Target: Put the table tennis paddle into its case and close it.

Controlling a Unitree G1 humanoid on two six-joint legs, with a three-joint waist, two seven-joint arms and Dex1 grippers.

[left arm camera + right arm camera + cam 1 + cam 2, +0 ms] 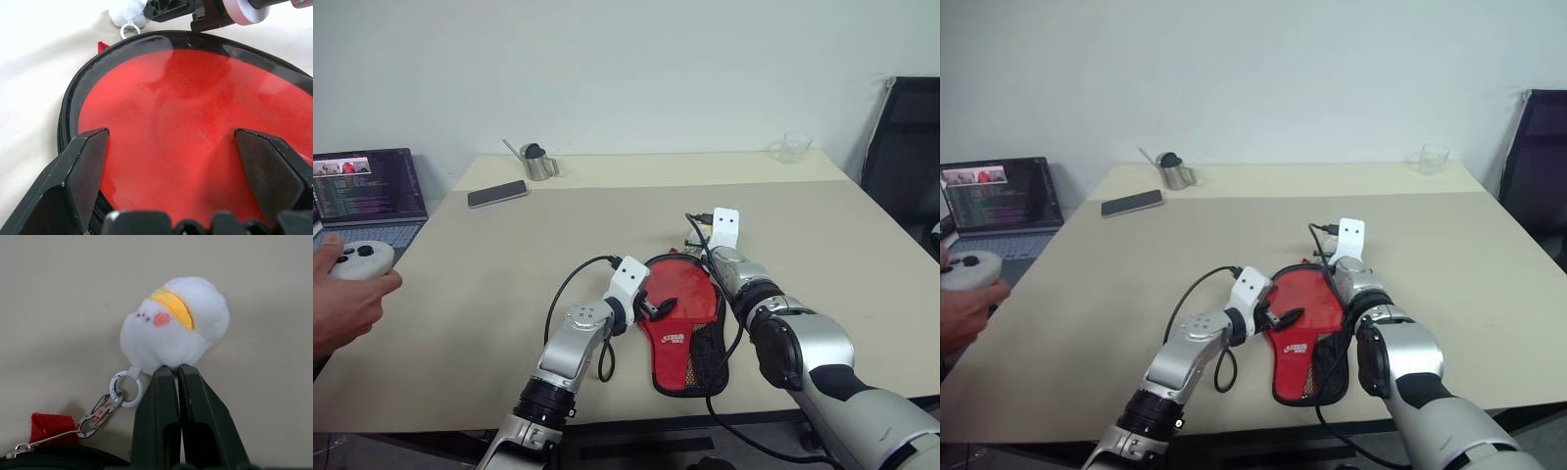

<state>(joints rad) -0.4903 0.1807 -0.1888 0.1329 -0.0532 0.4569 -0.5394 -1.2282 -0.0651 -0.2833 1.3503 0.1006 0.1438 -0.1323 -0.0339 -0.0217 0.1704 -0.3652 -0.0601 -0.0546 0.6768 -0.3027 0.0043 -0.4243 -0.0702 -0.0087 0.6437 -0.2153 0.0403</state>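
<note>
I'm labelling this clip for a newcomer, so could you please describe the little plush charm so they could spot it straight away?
On the beige table, find the red paddle-shaped zip case with black trim lying between the robot's arms. At its far edge, a metal clip and white ring link it to a fluffy white ball charm. It alone is soft and white, with a yellow band and pink cheek.

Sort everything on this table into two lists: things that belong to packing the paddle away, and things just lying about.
Job in hand:
case
white plush charm clipped to the case's zip
right gripper, shut against the charm
left gripper, open over the case

Lying about:
laptop
phone
metal cup
clear glass
game controller in a person's hand
</note>
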